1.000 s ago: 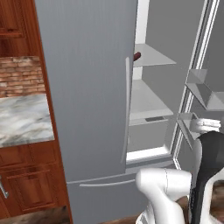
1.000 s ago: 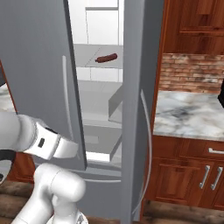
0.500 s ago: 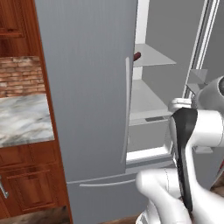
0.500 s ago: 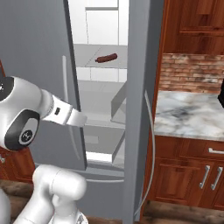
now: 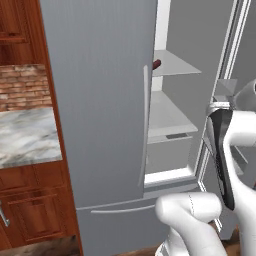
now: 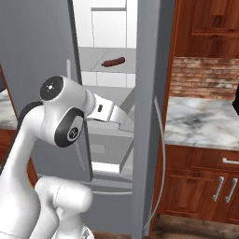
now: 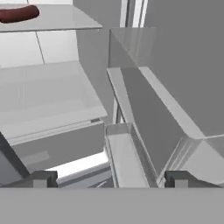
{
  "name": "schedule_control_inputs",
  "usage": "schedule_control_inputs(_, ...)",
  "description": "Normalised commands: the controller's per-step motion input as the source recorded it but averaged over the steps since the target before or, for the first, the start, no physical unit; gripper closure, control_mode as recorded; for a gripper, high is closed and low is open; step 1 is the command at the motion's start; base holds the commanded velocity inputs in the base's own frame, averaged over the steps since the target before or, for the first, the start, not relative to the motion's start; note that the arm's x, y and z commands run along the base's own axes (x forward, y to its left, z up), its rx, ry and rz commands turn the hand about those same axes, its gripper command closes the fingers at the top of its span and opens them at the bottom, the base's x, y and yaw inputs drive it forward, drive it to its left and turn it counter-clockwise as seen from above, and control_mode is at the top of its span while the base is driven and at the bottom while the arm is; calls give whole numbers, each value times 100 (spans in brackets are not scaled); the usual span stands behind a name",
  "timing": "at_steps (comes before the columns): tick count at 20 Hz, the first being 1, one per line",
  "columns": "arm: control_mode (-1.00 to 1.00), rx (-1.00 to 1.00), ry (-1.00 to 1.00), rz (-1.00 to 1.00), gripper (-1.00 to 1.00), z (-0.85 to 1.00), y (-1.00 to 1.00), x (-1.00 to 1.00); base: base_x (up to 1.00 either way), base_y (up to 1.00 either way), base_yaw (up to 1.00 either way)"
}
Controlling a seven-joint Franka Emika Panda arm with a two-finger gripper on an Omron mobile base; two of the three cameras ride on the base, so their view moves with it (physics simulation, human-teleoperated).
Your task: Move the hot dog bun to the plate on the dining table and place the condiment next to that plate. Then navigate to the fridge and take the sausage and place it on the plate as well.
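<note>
The grey fridge (image 5: pixel 100 100) stands with one door open, white shelves showing. The dark red-brown sausage (image 6: pixel 113 61) lies on an upper shelf; its tip peeks past the shut door (image 5: pixel 156 64), and it sits at the top left of the hand view (image 7: pixel 17 13). My gripper (image 7: pixel 110 179) is open with nothing between its fingertips (image 7: pixel 41 178), well below and to the right of the sausage, facing the lower shelves and the open door's bins (image 7: pixel 148 127). In the right base view my forearm (image 6: pixel 105 109) reaches into the fridge opening. The bun, plate, condiment and dining table are out of view.
A marble counter (image 5: pixel 25 135) over reddish wood cabinets flanks the fridge on one side, and another marble counter (image 6: pixel 200 121) with a brick backsplash on the other. The shut fridge door (image 6: pixel 149 116) stands close beside my forearm. A crisper drawer (image 7: pixel 48 144) sits low inside.
My arm has risen from low beside the base and swung its forearm toward the fridge opening. The open fridge door has swung a little wider; the sausage has stayed put.
</note>
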Motion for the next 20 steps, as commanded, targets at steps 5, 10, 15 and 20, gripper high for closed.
schedule_control_inputs(5, -100, -10, 0, -1, -100, 0, -71, 11, 0, 0, 0)
schedule_control_inputs(10, -100, -10, 0, -3, -100, 0, -79, 0, 0, 0, 0)
schedule_control_inputs(15, -100, -4, -4, -3, -100, 17, -35, -12, 0, 0, 0)
schedule_control_inputs(20, -100, 0, -1, 21, -100, 48, 100, -29, 0, 0, 0)
